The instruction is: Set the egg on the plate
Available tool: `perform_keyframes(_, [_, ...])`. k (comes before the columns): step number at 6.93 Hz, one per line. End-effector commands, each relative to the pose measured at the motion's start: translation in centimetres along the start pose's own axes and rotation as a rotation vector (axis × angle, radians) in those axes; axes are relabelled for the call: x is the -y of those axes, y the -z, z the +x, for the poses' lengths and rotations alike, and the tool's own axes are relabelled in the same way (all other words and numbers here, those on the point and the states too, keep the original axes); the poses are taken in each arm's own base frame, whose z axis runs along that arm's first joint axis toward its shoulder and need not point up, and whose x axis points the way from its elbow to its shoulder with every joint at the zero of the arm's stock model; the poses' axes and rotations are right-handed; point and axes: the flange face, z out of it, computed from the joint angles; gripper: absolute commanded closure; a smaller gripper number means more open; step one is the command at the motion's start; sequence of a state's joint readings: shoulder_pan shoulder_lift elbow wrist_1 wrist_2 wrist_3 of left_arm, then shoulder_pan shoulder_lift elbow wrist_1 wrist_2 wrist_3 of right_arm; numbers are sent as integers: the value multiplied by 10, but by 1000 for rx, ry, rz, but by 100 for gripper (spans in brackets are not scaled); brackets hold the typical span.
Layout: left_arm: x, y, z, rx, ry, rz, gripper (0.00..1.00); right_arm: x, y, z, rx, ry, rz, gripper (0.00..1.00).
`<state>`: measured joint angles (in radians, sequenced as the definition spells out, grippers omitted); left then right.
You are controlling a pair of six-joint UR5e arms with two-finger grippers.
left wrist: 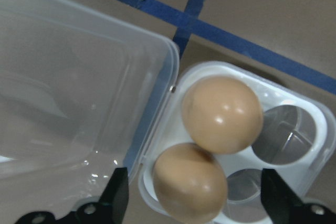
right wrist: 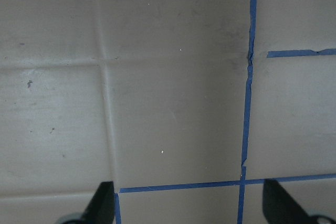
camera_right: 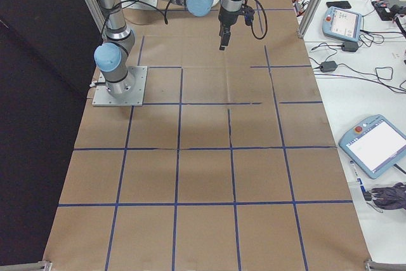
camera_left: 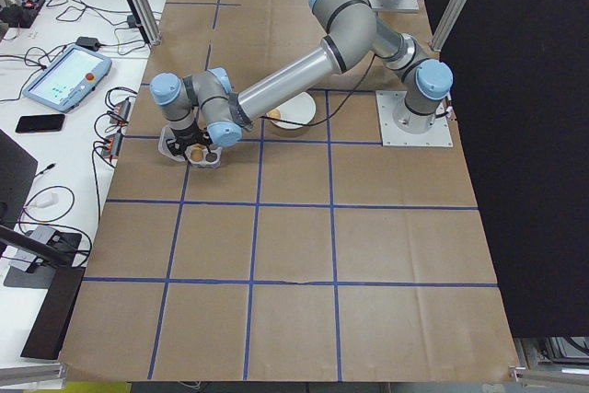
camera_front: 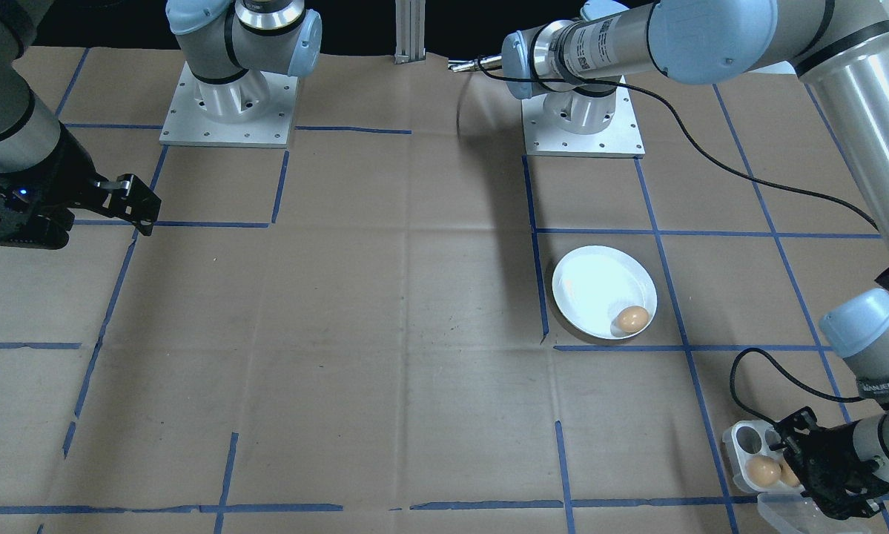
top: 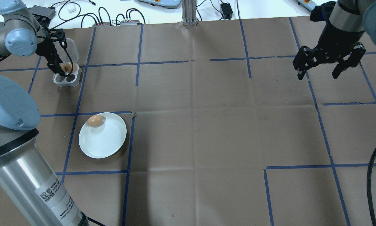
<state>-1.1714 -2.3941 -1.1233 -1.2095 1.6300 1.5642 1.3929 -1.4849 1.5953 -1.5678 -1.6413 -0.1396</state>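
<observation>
Evenly lit from above, bright, with soft shadows under the arms on the brown bench and a blue-white glare across the plate. Sharp in the exterior views; slightly soft close up on the clear tray lid, with small highlights on the eggs.

The left gripper hangs over the egg tray, fingers spread wide on either side of the near egg. A second egg touches that one on its far side; the open lid flanks the tray. The plate carries one egg at its rim; the rest of its surface is free. The right gripper hangs open, well apart.
</observation>
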Motion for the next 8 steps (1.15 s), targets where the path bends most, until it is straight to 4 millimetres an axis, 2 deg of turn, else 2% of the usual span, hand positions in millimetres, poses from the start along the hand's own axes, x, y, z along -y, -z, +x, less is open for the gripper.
perform_keyframes(1, [1, 4, 1, 7, 7, -2, 48, 0, 0, 0, 0, 0, 0, 0])
perform_keyframes(3, [1, 8, 1, 12, 9, -4, 63, 0, 0, 0, 0, 0, 0, 0])
perform_keyframes(6, [1, 23, -1, 35, 33, -6, 75, 0, 0, 0, 0, 0, 0, 0])
perform_keyframes(7, [0, 40, 1, 56, 41, -7, 76, 0, 0, 0, 0, 0, 0, 0])
perform_keyframes(8, [-4, 77, 11, 88, 52, -15, 76, 0, 0, 0, 0, 0, 0, 0])
